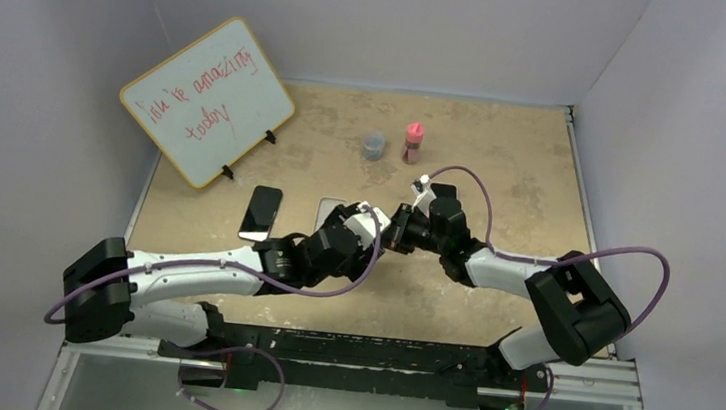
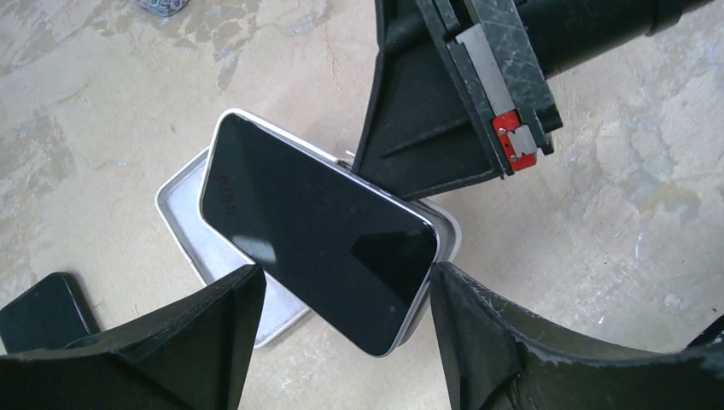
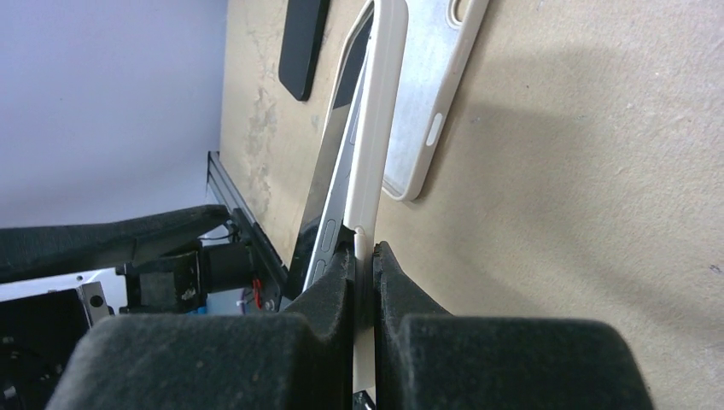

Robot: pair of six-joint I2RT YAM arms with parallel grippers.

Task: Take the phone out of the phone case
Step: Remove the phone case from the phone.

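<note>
Between black jaws, glossy phone [image 2: 320, 248], white case [image 3: 380, 111]

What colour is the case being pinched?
The case is white, clearest in the right wrist view.

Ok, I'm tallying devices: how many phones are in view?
2: the raised phone, partly in its white case above the table; the loose phone, flat on the table to its left.

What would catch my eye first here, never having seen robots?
Two arms meet in the middle over a dark-screened phone: the right arm's fingers pinch its white case, while the left arm's fingers stand open either side of it. At the back left, a whiteboard with red handwriting stands propped.
</note>
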